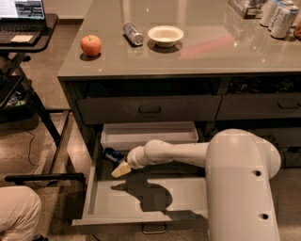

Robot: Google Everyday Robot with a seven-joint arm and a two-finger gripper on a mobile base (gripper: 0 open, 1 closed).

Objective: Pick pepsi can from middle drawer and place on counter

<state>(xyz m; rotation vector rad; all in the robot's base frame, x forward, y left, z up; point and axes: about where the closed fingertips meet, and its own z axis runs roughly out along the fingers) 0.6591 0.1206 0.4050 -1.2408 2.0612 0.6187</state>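
The pepsi can (112, 155) lies on its side, dark blue, at the back left of the open middle drawer (123, 219). A long white tray (149, 134) sits at the back of the drawer. My gripper (121, 170) reaches into the drawer from the right. Its pale tip is just in front of and slightly right of the can, very close to it. My white arm (178, 153) and base cover the drawer's right part. The grey-beige counter (207, 54) lies above.
On the counter are a red apple (91, 45), a silver can (133, 34) lying down, a white bowl (165, 35) and tall pale cans (277, 12) at the far right. A black desk with a laptop (23, 16) stands left. A person's knee (16, 212) is bottom left.
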